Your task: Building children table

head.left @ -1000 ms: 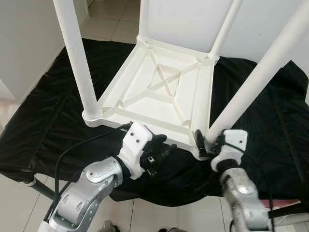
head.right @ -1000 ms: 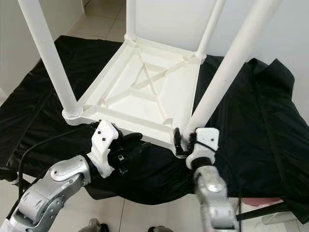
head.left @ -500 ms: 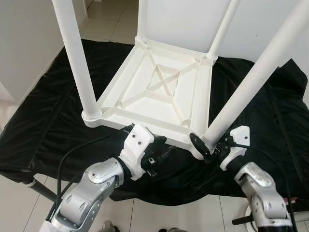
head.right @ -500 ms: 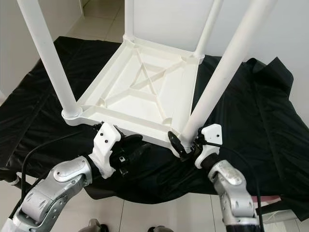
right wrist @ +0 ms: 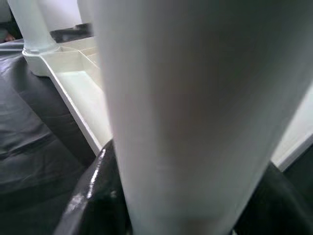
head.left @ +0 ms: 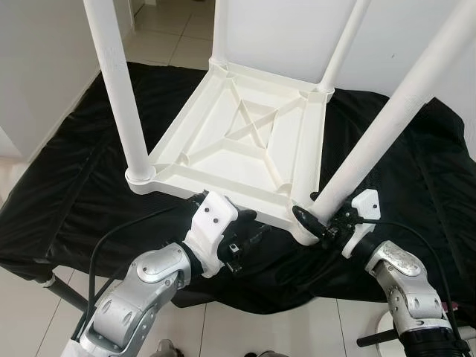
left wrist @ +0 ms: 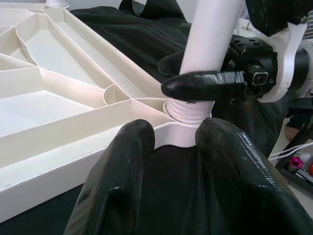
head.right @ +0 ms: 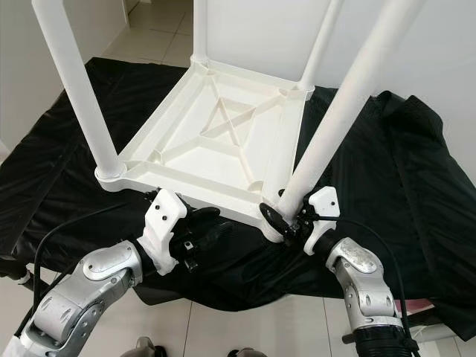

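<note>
Right gripper [head.left: 316, 223] fingers clasp the upward-slanting table leg [head.left: 387, 123] (table [head.left: 245, 141] inverted).

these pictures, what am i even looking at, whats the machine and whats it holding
It is a humanoid robot with two silver arms. The two wide pictures come from cameras in its head, looking down; the two close-ups come from cameras on its wrists. A white plastic children's table lies upside down on a black cloth, its legs pointing up. The right gripper is clamped round the bottom of the near right leg, where it screws into the corner of the table. The left gripper sits open at the table's near edge, holding nothing.
</note>
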You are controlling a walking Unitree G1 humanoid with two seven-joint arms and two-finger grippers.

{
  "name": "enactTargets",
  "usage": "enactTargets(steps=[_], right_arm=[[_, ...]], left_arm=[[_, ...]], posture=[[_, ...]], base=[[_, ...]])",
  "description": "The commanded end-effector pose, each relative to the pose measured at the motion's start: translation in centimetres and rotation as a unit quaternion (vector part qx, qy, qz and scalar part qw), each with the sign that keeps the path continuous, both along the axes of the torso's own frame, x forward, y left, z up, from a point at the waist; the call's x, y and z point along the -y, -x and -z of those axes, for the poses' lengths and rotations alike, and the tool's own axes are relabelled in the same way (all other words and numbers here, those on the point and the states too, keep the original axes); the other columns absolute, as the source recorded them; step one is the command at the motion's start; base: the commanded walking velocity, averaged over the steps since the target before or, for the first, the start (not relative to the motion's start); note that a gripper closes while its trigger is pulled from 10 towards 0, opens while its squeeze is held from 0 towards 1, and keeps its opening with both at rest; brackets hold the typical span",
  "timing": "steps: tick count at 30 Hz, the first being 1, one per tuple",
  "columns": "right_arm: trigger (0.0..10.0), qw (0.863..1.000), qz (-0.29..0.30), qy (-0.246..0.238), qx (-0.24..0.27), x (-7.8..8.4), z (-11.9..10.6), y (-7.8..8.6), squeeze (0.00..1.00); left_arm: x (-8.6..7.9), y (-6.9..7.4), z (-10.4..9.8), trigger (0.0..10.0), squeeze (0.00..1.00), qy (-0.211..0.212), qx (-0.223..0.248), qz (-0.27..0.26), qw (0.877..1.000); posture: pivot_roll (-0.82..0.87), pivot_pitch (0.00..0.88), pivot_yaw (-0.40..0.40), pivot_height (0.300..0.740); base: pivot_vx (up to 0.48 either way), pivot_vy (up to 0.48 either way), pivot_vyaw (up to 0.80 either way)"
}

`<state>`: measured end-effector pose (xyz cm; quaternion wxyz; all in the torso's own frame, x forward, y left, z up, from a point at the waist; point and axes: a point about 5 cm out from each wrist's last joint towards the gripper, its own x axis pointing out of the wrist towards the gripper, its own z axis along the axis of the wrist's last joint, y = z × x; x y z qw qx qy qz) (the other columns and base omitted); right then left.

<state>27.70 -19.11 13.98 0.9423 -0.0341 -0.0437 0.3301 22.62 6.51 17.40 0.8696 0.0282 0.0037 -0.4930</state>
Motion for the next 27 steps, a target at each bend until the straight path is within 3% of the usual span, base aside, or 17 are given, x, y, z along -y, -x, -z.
enactTargets(steps=[1,6,7,9,10,12,13,19,21,25,27], right_arm=[[0.0,1.000,-0.006,0.001,-0.018,0.3,0.8,0.3,0.00],[0.0,1.000,0.001,-0.007,-0.019,0.4,0.8,0.6,0.00],[3.3,1.000,0.006,-0.010,-0.020,0.5,0.8,0.6,0.00],[3.3,1.000,0.010,-0.012,-0.020,0.6,0.8,0.6,0.00],[9.2,1.000,0.011,-0.016,-0.021,0.6,0.8,0.7,0.00],[9.2,1.000,0.011,-0.016,-0.021,0.6,0.8,0.7,0.00],[10.0,0.999,0.013,-0.023,-0.021,0.6,0.7,0.7,0.00],[10.0,0.997,0.063,-0.049,-0.008,0.6,0.1,1.1,0.00],[10.0,0.990,0.127,-0.068,0.004,0.2,-0.1,1.8,0.00],[10.0,0.986,0.151,-0.073,0.006,-0.1,0.0,2.1,0.00],[10.0,0.972,0.220,-0.083,0.001,-0.5,0.4,2.4,0.00]], left_arm=[[0.1,0.1,0.2,10.0,0.00,0.000,0.001,-0.011,1.000],[0.1,0.1,0.2,10.0,0.00,0.002,0.000,-0.011,1.000],[0.0,0.1,0.2,10.0,0.00,0.001,0.000,-0.012,1.000],[0.0,0.1,0.2,10.0,0.00,0.000,0.000,-0.012,1.000],[0.0,0.0,0.2,10.0,0.00,0.000,0.001,-0.012,1.000],[0.0,0.0,0.2,10.0,0.00,0.000,0.001,-0.012,1.000],[0.0,0.0,0.1,10.0,0.00,0.000,0.001,-0.012,1.000],[-0.1,0.1,0.2,10.0,0.00,0.001,0.000,-0.013,1.000],[-0.1,0.1,0.2,10.0,0.00,0.002,0.000,-0.015,1.000],[-0.1,0.0,0.2,10.0,0.00,0.002,0.000,-0.016,1.000],[-0.1,-0.1,0.2,10.0,0.00,0.001,0.001,-0.015,1.000]], posture=[[0.00,0.097,-0.087,0.740],[-0.01,0.108,-0.085,0.740],[-0.02,0.109,-0.083,0.740],[-0.02,0.109,-0.083,0.740],[-0.02,0.109,-0.083,0.740],[-0.02,0.109,-0.083,0.740],[-0.02,0.112,-0.081,0.740],[-0.02,0.117,-0.087,0.740],[-0.02,0.120,-0.090,0.740],[-0.02,0.121,-0.088,0.740],[-0.03,0.119,-0.086,0.740]], base=[[0.000,0.000,0.00],[0.000,0.000,0.00],[0.000,0.000,0.00],[0.000,0.000,0.00],[0.000,0.000,0.00],[0.000,0.000,0.00],[0.000,0.000,0.00],[0.000,0.000,0.00],[0.000,0.000,0.00],[0.000,0.000,0.00],[0.000,0.000,0.00]])
